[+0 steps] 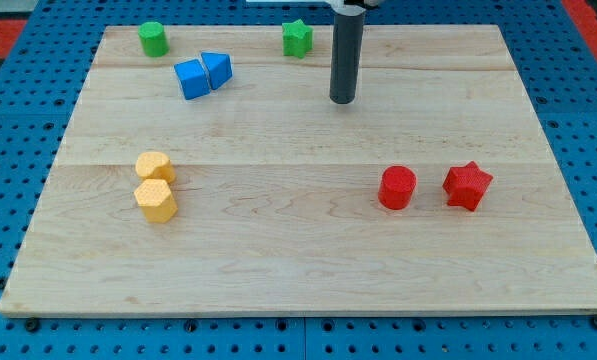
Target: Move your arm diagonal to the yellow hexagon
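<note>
The yellow hexagon [156, 200] sits at the view's left on the wooden board [308, 270], touching a second yellow block [154, 167] just above it. My tip [343, 100] is in the upper middle of the board, far to the right and above the yellow hexagon. It touches no block. The nearest block to the tip is the green star [297, 38], up and to the left.
A green cylinder [153, 39] stands at the top left. A blue cube [192, 79] and a blue triangular block [217, 68] touch each other below it. A red cylinder [397, 188] and a red star [467, 186] sit at the right.
</note>
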